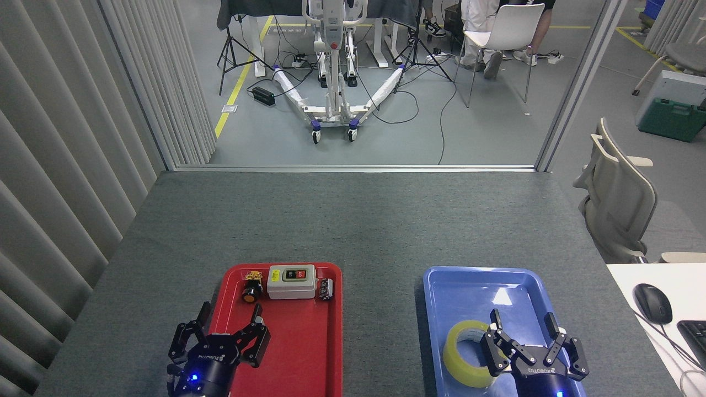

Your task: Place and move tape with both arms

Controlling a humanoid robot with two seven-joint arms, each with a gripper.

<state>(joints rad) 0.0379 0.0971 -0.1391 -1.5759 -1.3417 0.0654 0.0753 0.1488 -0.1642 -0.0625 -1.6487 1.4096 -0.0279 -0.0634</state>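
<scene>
tape: our translucent yellow packing-tape roll (pixel 465 354) lies flat in blue plastic tray (pixel 474 286), 7 o'clock corner
right gripper (pixel 522 329): fingers apart, at roll's 3 o'clock edge
left gripper (pixel 230 318): fingers apart, over red plastic tray (pixel 300 353)

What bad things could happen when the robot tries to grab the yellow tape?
The right gripper is open beside the tape, which lies flat in the blue tray. Its fingers might only clip the roll's edge, pushing it away instead of catching it. The tray could slide on the table too. The left gripper hangs over the red tray and might bump it.
</scene>
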